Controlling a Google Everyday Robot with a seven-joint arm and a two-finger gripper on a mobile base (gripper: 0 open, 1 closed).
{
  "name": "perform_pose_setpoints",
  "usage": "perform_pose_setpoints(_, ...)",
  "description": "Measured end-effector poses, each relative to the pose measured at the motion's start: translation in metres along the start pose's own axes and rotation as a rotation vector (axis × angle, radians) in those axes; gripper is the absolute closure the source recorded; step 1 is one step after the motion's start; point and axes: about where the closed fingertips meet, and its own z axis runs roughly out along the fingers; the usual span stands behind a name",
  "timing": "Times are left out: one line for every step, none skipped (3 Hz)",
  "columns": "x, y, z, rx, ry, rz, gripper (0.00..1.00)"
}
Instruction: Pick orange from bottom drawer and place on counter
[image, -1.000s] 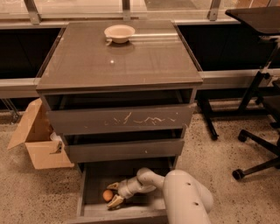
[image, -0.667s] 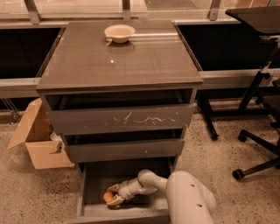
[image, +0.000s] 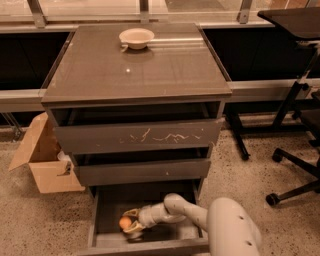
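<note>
**End effector around the orange in the open bottom drawer**

The three-drawer cabinet (image: 150, 172) stands at the centre of the view, and everything below is placed from it. Its lowest tray, the bottom drawer (image: 107, 212), is pulled out toward the camera, well forward of the two drawers above it. The orange (image: 124, 222) sits inside this drawer, toward the cabinet's left side and near the drawer's front edge.

The end effector (image: 130, 223) is down in the same drawer, at the orange. Its two pale fingers (image: 131, 214) sit one above and one below the fruit and look pressed against it, so the orange is pinched between them. The white arm (image: 175, 207) reaches in from the cabinet's front right, with its bulky rounded housing low in front of the cabinet's right corner.

The top drawer (image: 90, 137), marked with pale scratches, and the plain middle drawer (image: 115, 172) are each slightly ajar, with a dark gap above each.

The counter (image: 135, 75), the cabinet's glossy top slab, carries a cream bowl (image: 136, 37) near its back edge, about midway across.

On the speckled floor (image: 240, 175) just left of the cabinet lies an open cardboard box (image: 47, 172). To the cabinet's right stands a black office chair base (image: 295, 185) on castors.
</note>
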Motion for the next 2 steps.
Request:
perform_pose_setpoints(-0.0271, 0.0104, -0.0271, 0.006, -0.045, -0.081, 1.00)
perform_pose_setpoints(-0.0272, 0.0104, -0.0272, 0.007, -0.045, -0.081, 1.00)
